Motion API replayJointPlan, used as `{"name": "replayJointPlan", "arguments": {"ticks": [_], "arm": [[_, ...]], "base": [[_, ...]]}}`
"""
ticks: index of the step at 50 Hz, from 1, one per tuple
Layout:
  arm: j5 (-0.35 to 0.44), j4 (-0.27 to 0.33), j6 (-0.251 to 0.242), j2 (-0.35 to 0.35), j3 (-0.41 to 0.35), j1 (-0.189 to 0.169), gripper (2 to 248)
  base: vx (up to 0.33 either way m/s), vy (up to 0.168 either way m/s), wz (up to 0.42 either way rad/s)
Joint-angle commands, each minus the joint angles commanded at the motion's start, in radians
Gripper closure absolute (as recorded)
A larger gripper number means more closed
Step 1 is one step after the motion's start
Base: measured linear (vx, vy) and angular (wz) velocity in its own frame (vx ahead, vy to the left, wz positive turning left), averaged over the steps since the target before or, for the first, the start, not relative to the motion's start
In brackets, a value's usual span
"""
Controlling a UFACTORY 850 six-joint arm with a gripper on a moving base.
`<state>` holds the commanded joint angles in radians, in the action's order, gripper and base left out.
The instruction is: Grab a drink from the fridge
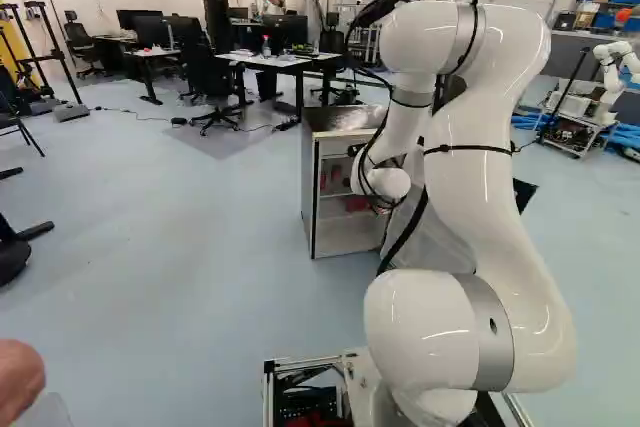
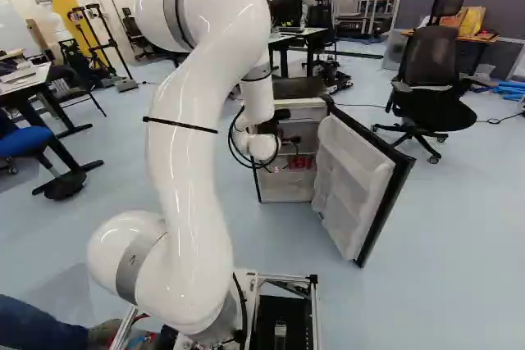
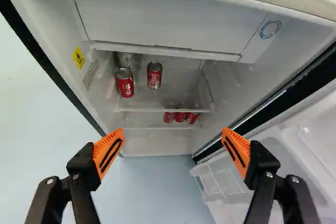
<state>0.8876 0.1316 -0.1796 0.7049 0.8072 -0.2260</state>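
Observation:
The fridge (image 2: 285,188) stands ahead of the arm with its door (image 2: 354,190) swung open on the right. In the wrist view the open gripper (image 3: 173,136) has its two orange-padded fingers wide apart and nothing between them. Beyond them is the fridge interior (image 3: 168,142). On its upper shelf (image 3: 163,109) are a red can (image 3: 125,83), another red can (image 3: 154,76) and a silver can (image 3: 128,60) behind the first. Several red cans (image 3: 181,117) stand lower down, partly hidden by the shelf edge. The wrist hides the fingers in the base views.
A freezer compartment (image 3: 163,17) spans the fridge's top, above the cans. An office chair (image 2: 432,79) stands right of the door; desks (image 1: 280,62) lie farther back. Another robot (image 1: 612,72) stands at the far right. A person's hand (image 1: 18,379) shows close at the left base view's lower left.

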Motion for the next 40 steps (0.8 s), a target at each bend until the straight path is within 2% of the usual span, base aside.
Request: {"name": "replayJointPlan", "arguments": {"ticks": [23,29,40], "arm": [[0.0,0.066,0.006,0.073,0.036,0.0,3],[0.0,0.07,0.049,0.093,0.047,0.0,3],[0.0,0.07,0.159,0.128,0.066,0.0,3]], "base": [[0.0,0.0,0.0],[0.0,0.0,0.0],[0.0,0.0,0.0]]}}
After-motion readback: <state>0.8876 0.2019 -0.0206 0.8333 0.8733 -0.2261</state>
